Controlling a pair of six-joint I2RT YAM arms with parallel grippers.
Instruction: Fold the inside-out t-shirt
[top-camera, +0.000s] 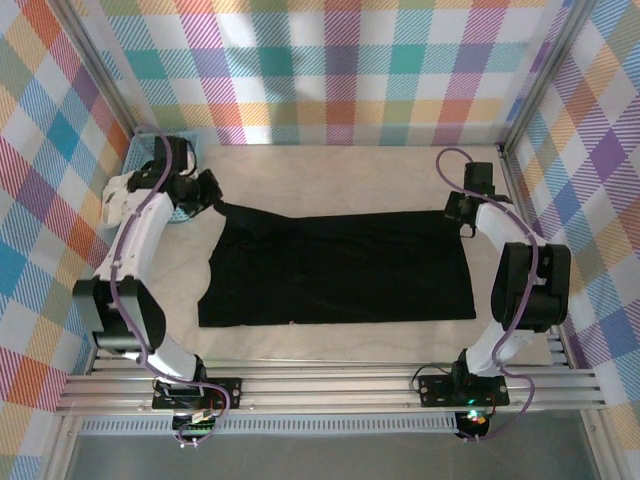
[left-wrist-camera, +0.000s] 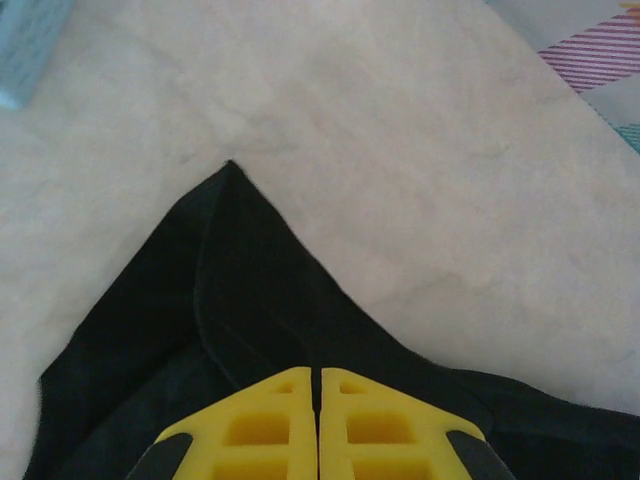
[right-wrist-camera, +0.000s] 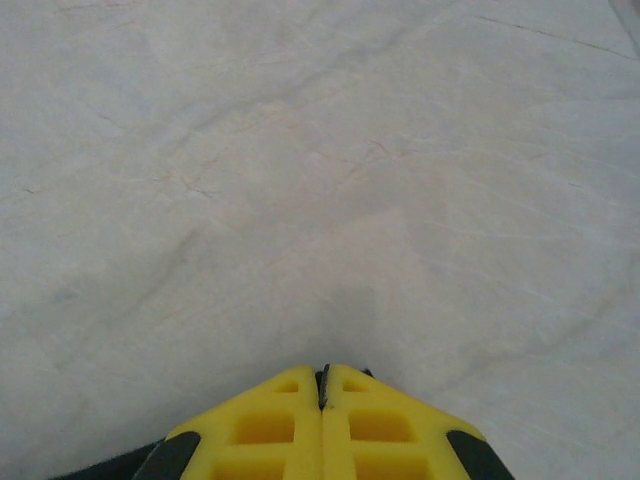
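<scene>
The inside-out t-shirt (top-camera: 340, 268) lies spread as a wide black rectangle on the pale table. Its far left corner is drawn out into a point toward my left gripper (top-camera: 213, 192). In the left wrist view the yellow fingers (left-wrist-camera: 270, 425) are pressed together over the black cloth (left-wrist-camera: 240, 290), which runs under them and ends in a peak ahead. My right gripper (top-camera: 463, 218) sits at the shirt's far right corner. In the right wrist view, a sliver of black cloth (right-wrist-camera: 322, 385) is pinched between the tips of the right gripper (right-wrist-camera: 322, 372). No print or patch shows.
A blue basket (top-camera: 190, 150) stands in the far left corner behind the left arm, and its edge shows in the left wrist view (left-wrist-camera: 25, 50). Checked walls close in the table (top-camera: 340, 180) on three sides. Bare pale surface lies beyond the shirt.
</scene>
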